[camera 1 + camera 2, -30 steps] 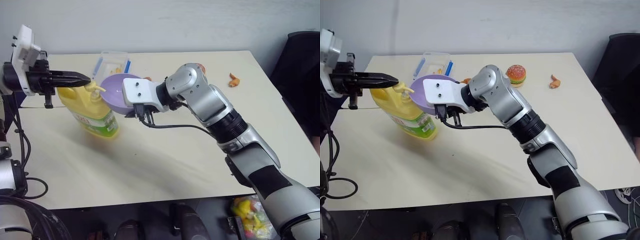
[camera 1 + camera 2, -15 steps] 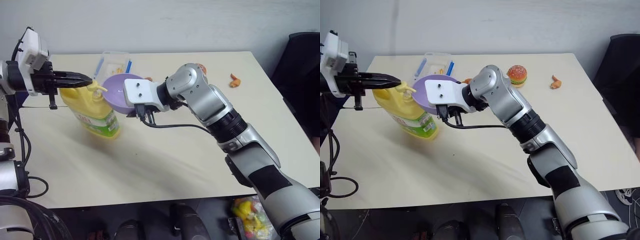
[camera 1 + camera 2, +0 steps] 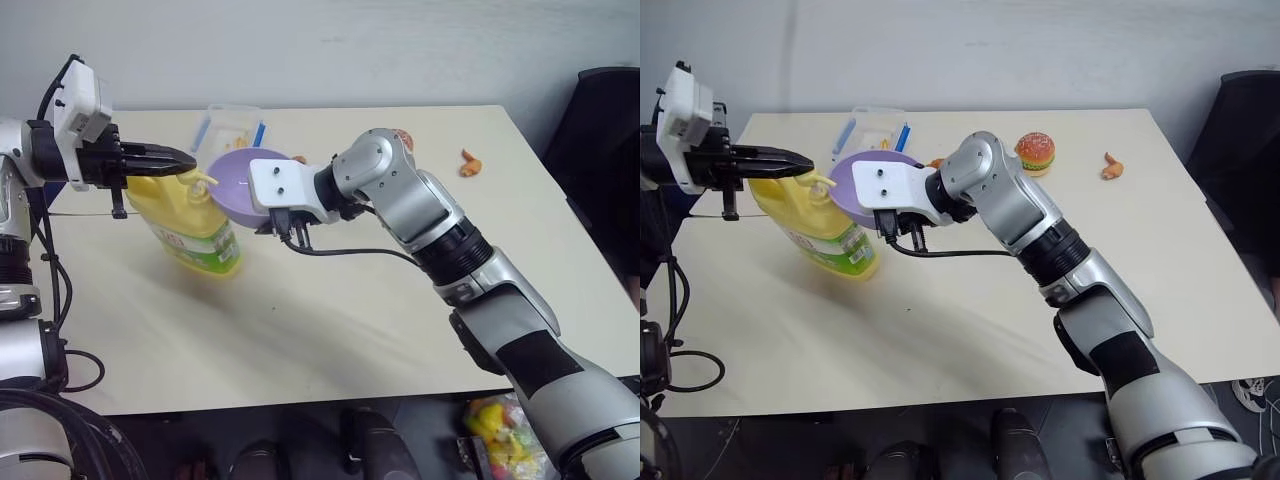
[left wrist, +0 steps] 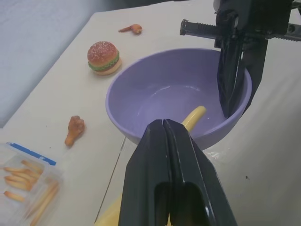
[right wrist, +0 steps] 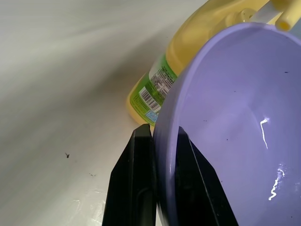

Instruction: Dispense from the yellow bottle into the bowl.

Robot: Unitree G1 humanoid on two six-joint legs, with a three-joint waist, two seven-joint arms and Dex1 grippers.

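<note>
Bowl: lavender, tilted, rim pinched between right gripper fingers, raised off table. Bottle: yellow, beside bowl, spout over rim. Left gripper: fingers pressed together, tips on pump top. Burger: beyond right arm.

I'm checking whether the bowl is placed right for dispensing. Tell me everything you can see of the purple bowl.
The bowl is small, round and shallow, plain lavender and looks like glossy plastic. Its inside looks empty, with only glints of light. It is held off the table, tilted, by the right gripper, whose two black fingers pinch its rim, one inside and one outside. It sits right beside the yellow bottle, with the pump spout reaching over its rim. The left gripper, shut, hovers at the pump top.
</note>
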